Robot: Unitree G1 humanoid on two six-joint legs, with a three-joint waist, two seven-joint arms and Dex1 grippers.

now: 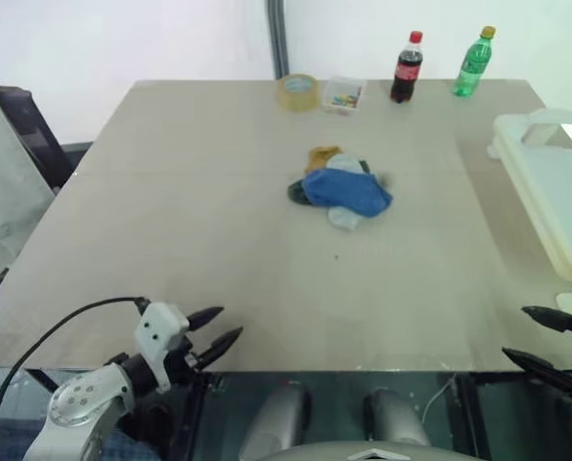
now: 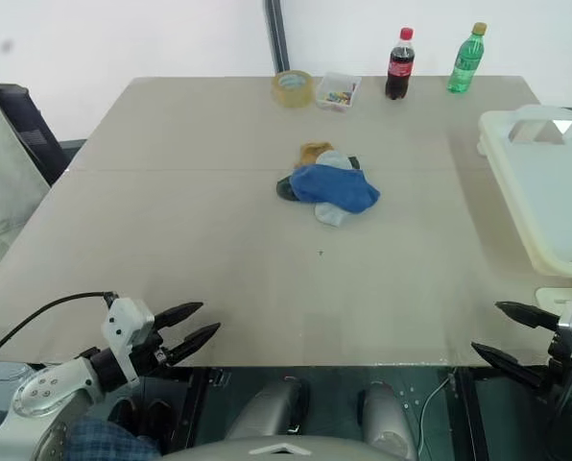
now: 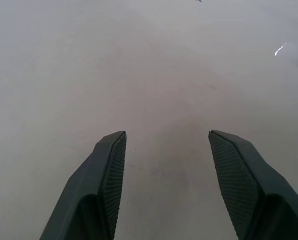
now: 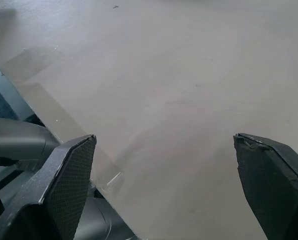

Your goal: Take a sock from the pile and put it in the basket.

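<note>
Resting near the middle of the beige tabletop (image 1: 171, 221), a little toward the far side, the pile (image 1: 342, 188) of socks is a small loose heap: a blue sock (image 1: 348, 191) lies on top, a mustard-yellow one (image 1: 322, 157) pokes out at the far edge, a pale grey one (image 1: 345, 218) shows at the near edge, and a dark one (image 1: 297, 193) peeks out on the left. The basket (image 1: 555, 197), a large cream-white tub with a rounded rim and a handle cut-out at its far end, sits at the right edge of the tabletop, well apart from the pile. Along the far edge stand a roll of tape (image 1: 297, 91), a small clear box (image 1: 344, 96) of coloured bits just beside it, a cola bottle (image 1: 407, 67) with a red cap, and a green bottle (image 1: 473, 62) farther right. The left gripper (image 1: 221, 331) hangs over the near left edge of the tabletop, its jaws spread with nothing between them; the left wrist view shows only bare tabletop past its fingertips (image 3: 113, 150). The right gripper (image 2: 502, 331) hovers at the near right corner, just near of the basket, its jaws spread wide and empty. Both grippers are well apart from the pile. A pale cloth-covered chair (image 1: 8, 182) stands off the tabletop's left side.
</note>
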